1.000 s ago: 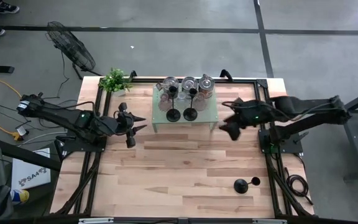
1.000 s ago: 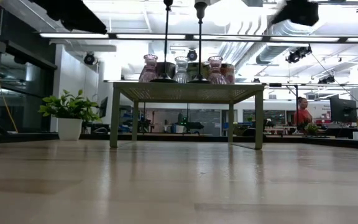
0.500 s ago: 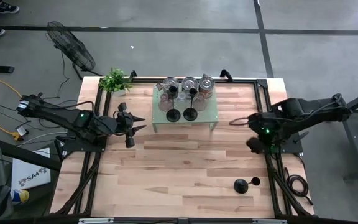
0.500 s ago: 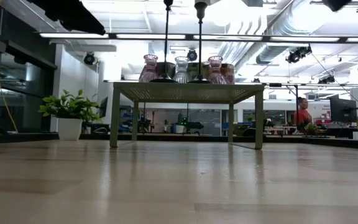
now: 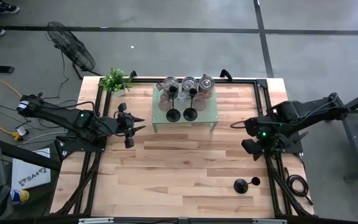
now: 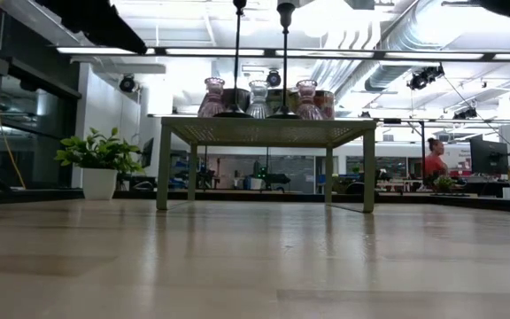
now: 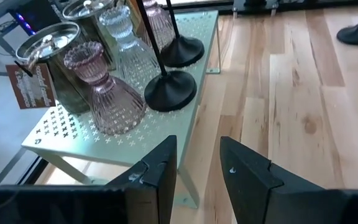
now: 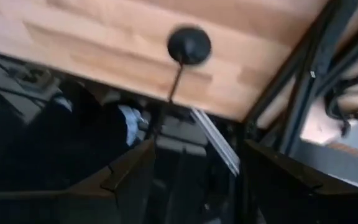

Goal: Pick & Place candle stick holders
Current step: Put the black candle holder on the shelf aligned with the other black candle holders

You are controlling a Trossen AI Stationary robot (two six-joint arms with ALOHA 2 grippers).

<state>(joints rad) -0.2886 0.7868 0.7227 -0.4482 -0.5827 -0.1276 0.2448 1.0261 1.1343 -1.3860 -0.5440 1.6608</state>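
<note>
Right gripper hangs over the table's right edge, fingers spread apart, nothing between them. One candle stick holder stands on the wood just ahead of it, near the front right corner; the right wrist view shows its round base beyond the fingers. Two more holders stand on the small green stand, well apart from this gripper, beside glass vases. Left gripper waits just beside the stand's left end, fingers parted, empty.
</note>
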